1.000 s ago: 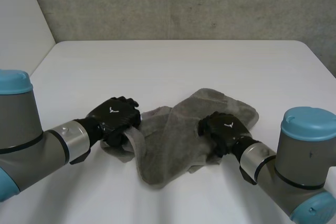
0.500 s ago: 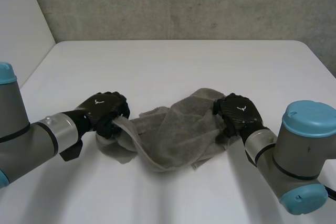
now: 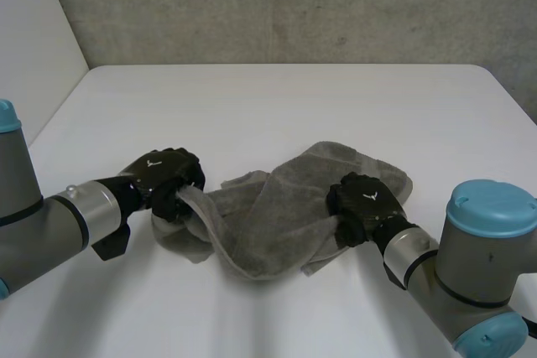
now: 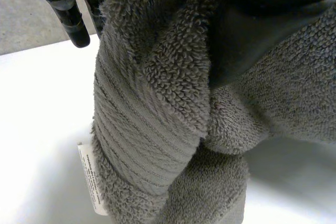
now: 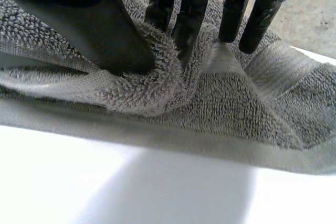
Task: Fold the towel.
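One grey towel (image 3: 268,224), two hands — left hand (image 3: 168,180), right hand (image 3: 362,203) — one table (image 3: 277,106).

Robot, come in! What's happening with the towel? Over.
Left hand gripping towel end. Right hand gripping other end. Towel bunched, not yet folded.

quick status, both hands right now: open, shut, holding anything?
Left hand: shut on the towel, pinching its left end.
Right hand: shut on the towel, pinching a fold on its right side.

Seen from above and behind, between the arms, looking down over the white table (image 3: 277,98). From each wrist, very close along the palm (terry loops plain), onto the same towel (image 3: 268,215).
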